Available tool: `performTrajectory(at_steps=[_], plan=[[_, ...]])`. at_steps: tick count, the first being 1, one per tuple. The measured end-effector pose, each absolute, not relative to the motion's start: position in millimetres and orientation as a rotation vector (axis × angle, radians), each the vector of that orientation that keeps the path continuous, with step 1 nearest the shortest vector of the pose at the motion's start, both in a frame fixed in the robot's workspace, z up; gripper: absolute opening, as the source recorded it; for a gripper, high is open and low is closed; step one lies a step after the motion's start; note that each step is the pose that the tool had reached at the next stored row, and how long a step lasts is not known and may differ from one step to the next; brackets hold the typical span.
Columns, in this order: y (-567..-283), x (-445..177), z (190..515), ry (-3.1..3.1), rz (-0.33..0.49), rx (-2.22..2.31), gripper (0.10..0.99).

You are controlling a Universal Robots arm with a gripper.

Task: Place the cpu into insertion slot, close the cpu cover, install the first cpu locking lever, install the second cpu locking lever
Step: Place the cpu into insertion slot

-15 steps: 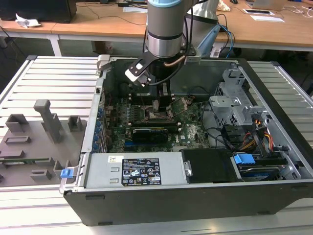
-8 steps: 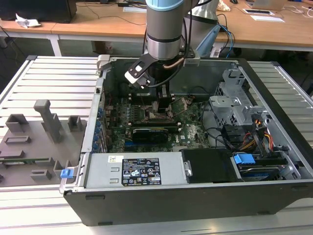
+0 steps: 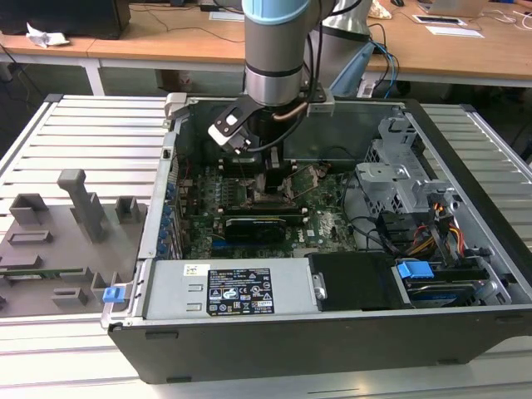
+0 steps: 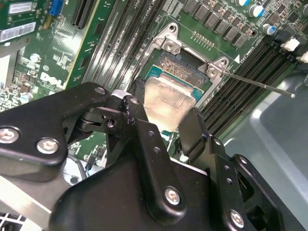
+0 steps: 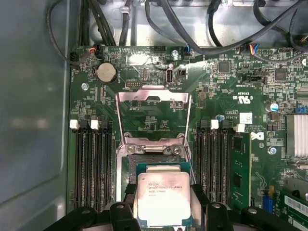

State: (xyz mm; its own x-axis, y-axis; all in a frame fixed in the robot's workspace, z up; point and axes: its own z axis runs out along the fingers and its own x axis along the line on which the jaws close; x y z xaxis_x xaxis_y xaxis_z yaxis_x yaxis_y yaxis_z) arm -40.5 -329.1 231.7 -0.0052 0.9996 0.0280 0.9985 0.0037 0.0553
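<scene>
one cpu (image 5: pixel 161 199), one insertion slot (image 4: pixel 182 66), one cpu cover (image 5: pixel 153 96), one pincer (image 4: pixel 166 109)

Exterior view overlooking computer case (image 3: pixel 249 353), both wrist views close over insertion slot (image 4: pixel 185 67) (image 5: pixel 154 157)

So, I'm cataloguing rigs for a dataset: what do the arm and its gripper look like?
The arm is a silver-grey cylinder with a pale blue band and a black collar; a brown cable curves at the wrist. The gripper is black, with jointed fingers studded with silver screws.
</scene>
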Motion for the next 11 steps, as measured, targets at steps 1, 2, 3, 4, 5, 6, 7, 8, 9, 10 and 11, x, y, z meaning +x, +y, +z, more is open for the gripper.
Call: performTrajectory(at_steps=[1,2,3,4,5,6,7,8,9,10,11], plan=[[-328.7,-40.5,229.2,2.208,0.092,2.206,0.525],[-328.6,-40.5,227.9,2.203,0.092,2.21,0.525],[-328.5,-40.5,227.0,2.2,0.092,2.214,0.525],[-328.4,-40.5,226.1,2.197,0.092,2.216,0.525],[-328.4,-40.5,225.3,2.196,0.092,2.217,0.525],[-328.4,-40.5,224.7,2.196,0.092,2.217,0.525],[-328.2,-40.6,223.9,2.196,0.092,2.218,0.525],[-327.9,-40.5,223.1,2.196,0.092,2.218,0.525],[-327.6,-40.6,222.7,2.195,0.092,2.218,0.525],[-327.0,-40.6,222.2,2.195,0.092,2.219,0.525],[-325.7,-40.6,221.5,2.191,0.092,2.222,0.525]])
